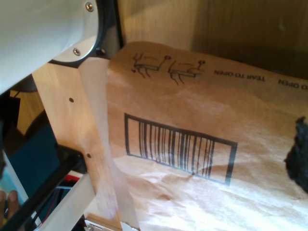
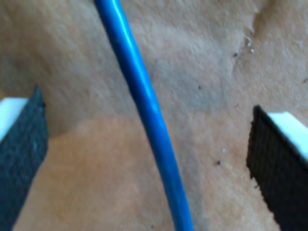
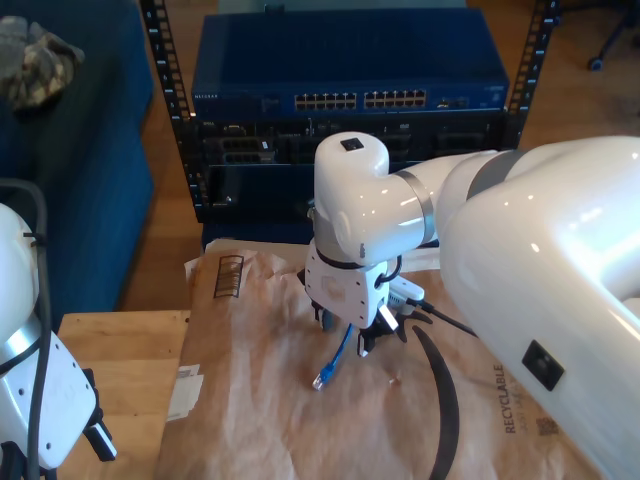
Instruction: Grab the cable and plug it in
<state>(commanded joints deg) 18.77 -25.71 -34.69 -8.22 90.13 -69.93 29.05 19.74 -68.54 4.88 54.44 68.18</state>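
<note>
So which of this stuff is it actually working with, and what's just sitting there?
Part of the job:
- cable
- my second gripper, open around the cable
- network switch, with its rows of ports

Just lying about:
- brown paper
- barcode printed on it
- camouflage cloth

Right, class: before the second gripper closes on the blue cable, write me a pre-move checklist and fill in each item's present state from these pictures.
1. My second gripper is open: ok; its pads stand wide apart.
2. The cable runs between the jaws: ok, roughly midway, touching neither pad.
3. The cable lies free on the brown paper: ok, nothing over it here.
4. The plug end is free: ok, it lies loose on the paper in the exterior view.
5. The cable's other end is free: cannot tell, the arm hides it.
6. The switch ports are unobstructed: ok, nothing blocks them.
</note>
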